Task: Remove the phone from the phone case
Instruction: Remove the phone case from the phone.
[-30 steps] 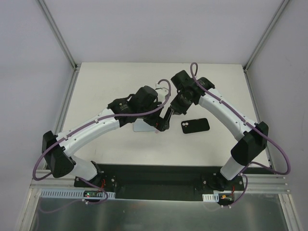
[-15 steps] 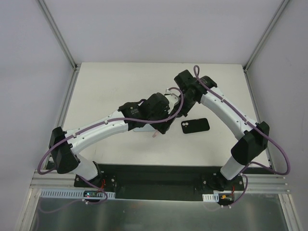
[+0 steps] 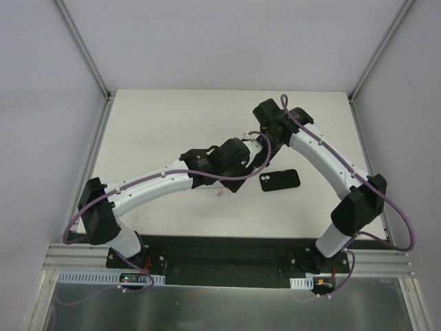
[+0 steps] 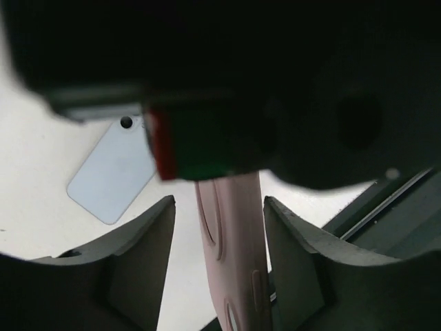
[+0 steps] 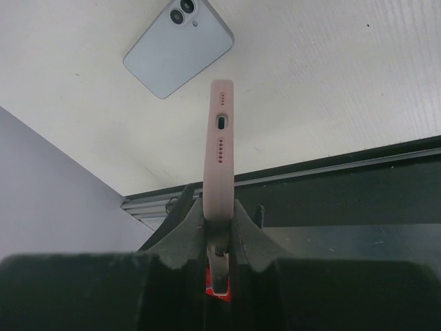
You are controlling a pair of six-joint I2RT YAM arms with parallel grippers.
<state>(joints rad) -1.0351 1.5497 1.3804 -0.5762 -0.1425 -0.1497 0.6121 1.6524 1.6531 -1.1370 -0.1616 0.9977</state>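
Both arms look the same. The left arm [image 3: 148, 187] and the right arm [image 3: 322, 160] have smooth white tubes with chunky black lumps at the joints. A thin purple cable [image 3: 67, 233] runs along each one and loops out at the side. Each arm stands on a black base [image 3: 129, 256]. The left gripper [image 4: 219, 201] has thick dark grey fingers [image 4: 138, 248] and a blurry red and green part [image 4: 185, 141]. The right gripper [image 5: 219, 205] is dark too.
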